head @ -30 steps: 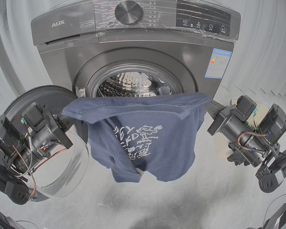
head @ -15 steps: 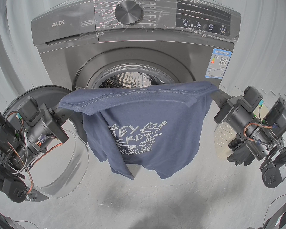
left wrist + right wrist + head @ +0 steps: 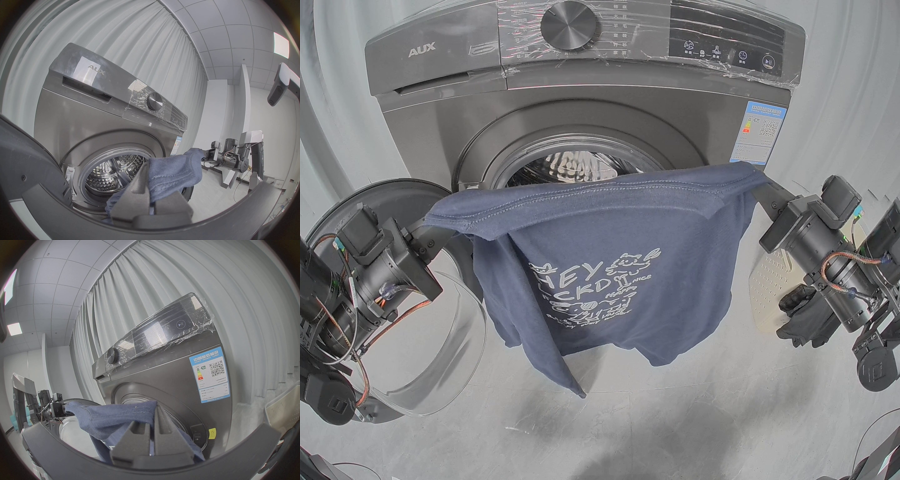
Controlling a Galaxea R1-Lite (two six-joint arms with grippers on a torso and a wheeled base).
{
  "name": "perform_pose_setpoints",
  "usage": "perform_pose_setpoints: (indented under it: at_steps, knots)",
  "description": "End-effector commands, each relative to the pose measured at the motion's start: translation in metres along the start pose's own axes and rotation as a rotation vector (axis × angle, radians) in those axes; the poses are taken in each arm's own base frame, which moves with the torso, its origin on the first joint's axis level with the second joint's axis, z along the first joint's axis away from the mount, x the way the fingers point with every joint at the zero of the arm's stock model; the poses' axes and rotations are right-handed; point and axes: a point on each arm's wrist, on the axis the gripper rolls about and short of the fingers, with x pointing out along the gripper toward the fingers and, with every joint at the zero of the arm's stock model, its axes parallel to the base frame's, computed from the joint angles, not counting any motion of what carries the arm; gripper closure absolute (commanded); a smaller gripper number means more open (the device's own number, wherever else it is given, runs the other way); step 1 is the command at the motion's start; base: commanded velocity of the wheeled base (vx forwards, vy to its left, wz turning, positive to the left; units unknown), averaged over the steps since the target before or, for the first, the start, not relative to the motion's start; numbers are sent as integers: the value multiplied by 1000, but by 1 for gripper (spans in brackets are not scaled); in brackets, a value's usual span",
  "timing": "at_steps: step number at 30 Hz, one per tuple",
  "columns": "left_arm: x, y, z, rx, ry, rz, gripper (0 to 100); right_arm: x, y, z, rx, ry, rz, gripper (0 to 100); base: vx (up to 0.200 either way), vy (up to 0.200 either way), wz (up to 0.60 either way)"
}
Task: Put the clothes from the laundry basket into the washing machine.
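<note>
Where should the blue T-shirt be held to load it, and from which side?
At both ends of its top edge, each hand coming from its own side: the left hand and right hand grip there, and the T-shirt hangs flat before the drum.

The front of the washing machine (image 3: 581,119) is viewed by the head camera from above, facing forward and down, with the floor (image 3: 675,425) taken in below. The left wrist view is taken from close behind the left gripper (image 3: 150,187), directed along its fingers and slightly upward to the drum opening (image 3: 106,175), the curtain (image 3: 125,47) and the ceiling (image 3: 237,37). The right wrist view is taken likewise from behind the right gripper (image 3: 153,424). The machine front and the stretched T-shirt (image 3: 612,262) are shared by all three views, and in each wrist view the opposite gripper is seen farther off.
</note>
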Motion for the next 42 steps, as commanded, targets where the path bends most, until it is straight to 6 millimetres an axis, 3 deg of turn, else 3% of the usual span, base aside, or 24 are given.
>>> perform_pose_setpoints:
  at_steps: [1,10,15,19,23,26,31,32,37,42]
  knots:
    - [1,0,-1,-2,3,0,100,0,0,1,-1,-3,1,100,0,0,0]
    - [1,1,-4,-6,12,3,100,0,1,0,2,0,3,100,0,0,0]
    - [8,-5,-12,-24,33,-25,100,-7,4,-10,13,50,18,100,0,0,0]
    - [21,-11,-24,-51,61,-68,100,-21,16,-36,40,173,50,100,0,0,0]
    - [30,-8,-40,-69,97,-74,100,-15,19,-69,48,271,57,100,0,0,0]
    - [40,-8,-47,-77,103,-86,100,-12,33,-84,65,312,105,100,0,0,0]
    - [44,-12,-44,-75,80,-58,100,-18,52,-107,107,396,154,100,0,0,0]
    - [44,-12,-42,-73,70,-58,100,-20,53,-111,109,411,148,0,0,0,0]
    - [43,-24,-28,-66,25,-95,100,-49,46,-139,82,594,110,0,0,0,0]
    - [43,-27,-19,-61,-4,-107,100,-73,50,-150,70,702,139,0,0,0,0]
